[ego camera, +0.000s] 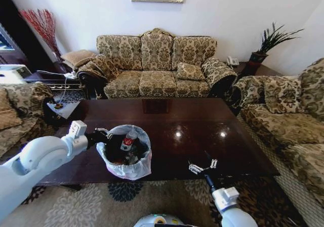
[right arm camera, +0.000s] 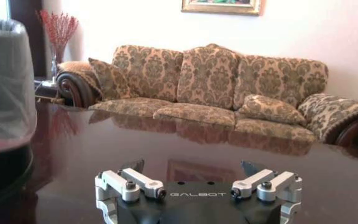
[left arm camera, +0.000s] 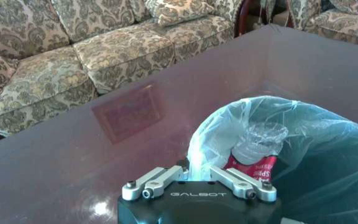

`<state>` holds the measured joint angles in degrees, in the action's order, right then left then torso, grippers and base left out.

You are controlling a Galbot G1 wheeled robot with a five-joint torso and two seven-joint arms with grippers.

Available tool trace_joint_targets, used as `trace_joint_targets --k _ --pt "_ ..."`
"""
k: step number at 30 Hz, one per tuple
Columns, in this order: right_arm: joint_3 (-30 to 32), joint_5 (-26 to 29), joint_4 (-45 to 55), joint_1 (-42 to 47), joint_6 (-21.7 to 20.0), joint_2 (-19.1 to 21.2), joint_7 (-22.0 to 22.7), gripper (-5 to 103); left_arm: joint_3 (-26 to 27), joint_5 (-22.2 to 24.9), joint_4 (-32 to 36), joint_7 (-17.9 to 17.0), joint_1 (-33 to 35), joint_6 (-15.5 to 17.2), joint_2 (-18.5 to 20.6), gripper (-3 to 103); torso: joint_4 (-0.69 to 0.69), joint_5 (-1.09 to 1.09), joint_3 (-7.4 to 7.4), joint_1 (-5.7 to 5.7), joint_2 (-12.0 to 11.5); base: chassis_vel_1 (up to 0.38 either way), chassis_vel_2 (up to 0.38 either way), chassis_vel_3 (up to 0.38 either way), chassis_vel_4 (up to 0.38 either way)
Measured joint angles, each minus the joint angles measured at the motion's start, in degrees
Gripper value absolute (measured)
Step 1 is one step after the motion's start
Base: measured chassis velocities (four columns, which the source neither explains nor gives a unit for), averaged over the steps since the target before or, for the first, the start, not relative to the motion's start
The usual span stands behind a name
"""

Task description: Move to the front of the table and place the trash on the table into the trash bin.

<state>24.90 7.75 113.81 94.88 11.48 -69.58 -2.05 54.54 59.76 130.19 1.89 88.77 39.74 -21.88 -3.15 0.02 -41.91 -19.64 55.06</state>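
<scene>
Left gripper (ego camera: 103, 134) sits at the rim of the trash bin (ego camera: 117, 167) in my head view, fingers pinched on the bag liner at the near-left edge, while my right gripper (ego camera: 201, 166) hovers low over the table (ego camera: 202, 130) well to the right of the bin, its fingers spread and holding nothing. Inside the bin, just beyond the left gripper, I see the bottle (ego camera: 128, 140) with its red label resting among darker bits. From the left wrist view, the left gripper (left arm camera: 197, 177) has its fingers pressed together on the pale bag fold, with the bottle (left arm camera: 257, 154) lying inside the bag just ahead. From the right wrist view, the right gripper (right arm camera: 193, 168) is wide apart above bare glossy tabletop (right arm camera: 229, 149), and the bin (right arm camera: 2, 116) bulks off to its side. I judge the table cleared and the task near its end; I reckon the next move calls for loosing the liner cleanly without tipping the bin.
</scene>
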Motion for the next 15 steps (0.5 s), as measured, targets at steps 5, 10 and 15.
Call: trace_joint_targets --k 5,10,15 --pt "-1.00 2.47 2.54 1.43 -0.51 -0.05 -0.94 100 0.00 0.00 0.00 0.00 0.00 0.00 0.00 2 -0.03 -0.03 0.00 -0.01 0.00 0.000 0.000 0.000 0.000" --pt "0.64 9.96 17.57 5.42 -11.49 2.26 3.00 100 0.00 0.00 0.00 -0.01 0.00 0.00 0.00 2 -0.03 -0.05 0.01 0.01 0.01 0.000 0.000 0.000 0.000" --pt "2.05 13.69 27.98 3.71 -19.58 3.46 7.89 100 0.00 0.00 0.00 0.00 0.00 0.00 0.00 2 -0.03 -0.05 0.00 0.00 0.00 0.000 0.000 0.000 0.000"
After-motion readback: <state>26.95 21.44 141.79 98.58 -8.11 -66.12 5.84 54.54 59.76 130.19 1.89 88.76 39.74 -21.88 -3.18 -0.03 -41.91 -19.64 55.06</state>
